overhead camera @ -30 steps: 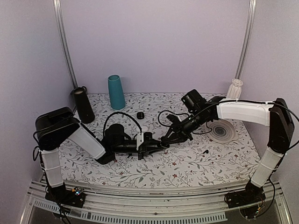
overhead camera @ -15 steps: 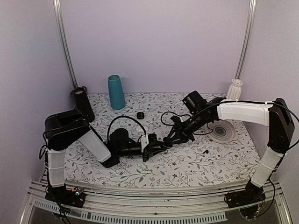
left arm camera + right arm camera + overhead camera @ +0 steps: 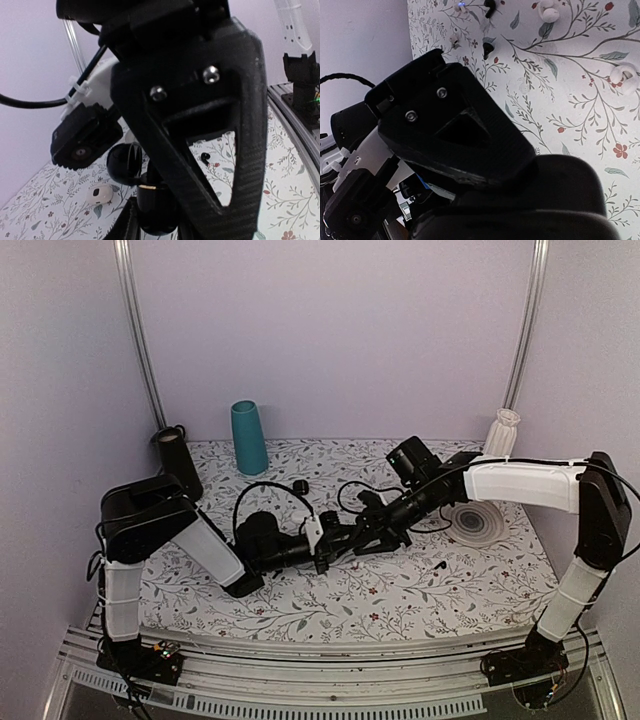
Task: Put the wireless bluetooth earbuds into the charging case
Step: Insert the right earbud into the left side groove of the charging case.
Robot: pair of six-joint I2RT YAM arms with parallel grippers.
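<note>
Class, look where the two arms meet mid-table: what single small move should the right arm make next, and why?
Probably the right gripper should back away from the charging case and head for the earbud lying loose on the table on its own side. The left gripper holds the case with its lid open, so it looks ready to take that earbud.

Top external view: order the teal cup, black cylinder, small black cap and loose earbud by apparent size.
1. teal cup and black cylinder: about alike, so not ranked apart.
2. small black cap.
3. loose earbud: a little smaller than the cap. Both are tiny, so the gap is slight.
</note>
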